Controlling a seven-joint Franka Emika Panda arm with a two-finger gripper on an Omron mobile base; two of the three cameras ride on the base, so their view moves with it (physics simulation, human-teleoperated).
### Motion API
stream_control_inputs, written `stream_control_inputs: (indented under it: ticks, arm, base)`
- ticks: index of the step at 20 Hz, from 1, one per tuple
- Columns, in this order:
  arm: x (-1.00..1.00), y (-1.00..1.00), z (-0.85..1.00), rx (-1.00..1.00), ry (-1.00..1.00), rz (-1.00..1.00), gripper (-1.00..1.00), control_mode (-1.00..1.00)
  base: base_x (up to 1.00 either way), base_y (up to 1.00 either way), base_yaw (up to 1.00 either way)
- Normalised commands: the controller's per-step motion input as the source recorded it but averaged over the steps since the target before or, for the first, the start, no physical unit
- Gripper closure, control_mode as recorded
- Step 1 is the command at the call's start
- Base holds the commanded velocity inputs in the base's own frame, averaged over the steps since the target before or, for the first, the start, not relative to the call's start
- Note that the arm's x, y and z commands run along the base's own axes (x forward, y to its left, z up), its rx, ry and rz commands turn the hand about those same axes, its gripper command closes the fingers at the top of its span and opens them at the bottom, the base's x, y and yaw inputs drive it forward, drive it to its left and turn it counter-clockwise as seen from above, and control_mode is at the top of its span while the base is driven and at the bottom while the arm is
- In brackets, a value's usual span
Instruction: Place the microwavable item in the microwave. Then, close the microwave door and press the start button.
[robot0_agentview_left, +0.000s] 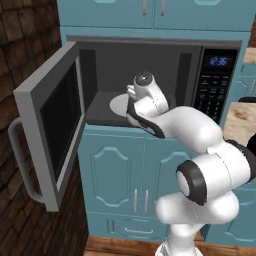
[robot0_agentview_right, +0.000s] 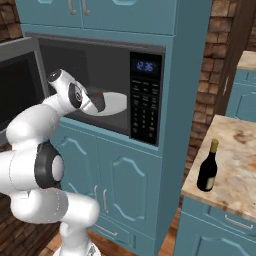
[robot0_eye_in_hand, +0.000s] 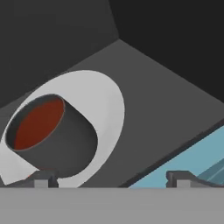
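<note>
The microwavable item (robot0_eye_in_hand: 52, 131), a short dark grey cup with a reddish-brown top, stands on the round white turntable plate (robot0_eye_in_hand: 105, 100) inside the microwave (robot0_agentview_left: 215, 85). My gripper (robot0_eye_in_hand: 112, 178) is open, its fingertips spread wide, with the cup just ahead of the left fingertip (robot0_eye_in_hand: 41, 178) and free of both. The microwave door (robot0_agentview_left: 55, 120) hangs wide open to the left, its bar handle (robot0_agentview_left: 17, 155) on the outer edge. In both base views my arm reaches into the cavity over the plate (robot0_agentview_right: 117, 102).
A black keypad panel (robot0_agentview_right: 145, 107) with a blue clock sits on the microwave's right side. Blue cabinets (robot0_agentview_left: 125, 175) stand below. On the stone counter (robot0_agentview_right: 235, 150) at the right stands a dark wine bottle (robot0_agentview_right: 208, 167). Brick wall lies to the left.
</note>
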Motion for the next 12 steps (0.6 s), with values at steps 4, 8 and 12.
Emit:
stream_control_inputs:
  ticks: [4,8,12]
  arm:
    - [-0.89,0.00,0.10,-0.02,-0.23,0.00,-1.00,-1.00]
    - [-1.00,0.00,0.09,-0.08,-0.19,0.13,-1.00,-1.00]
    - [-1.00,0.07,0.05,-0.20,-0.08,0.31,-1.00,-1.00]
  base:
    - [0.00,0.00,0.00]
    - [0.00,0.00,0.00]
    - [0.00,0.00,0.00]
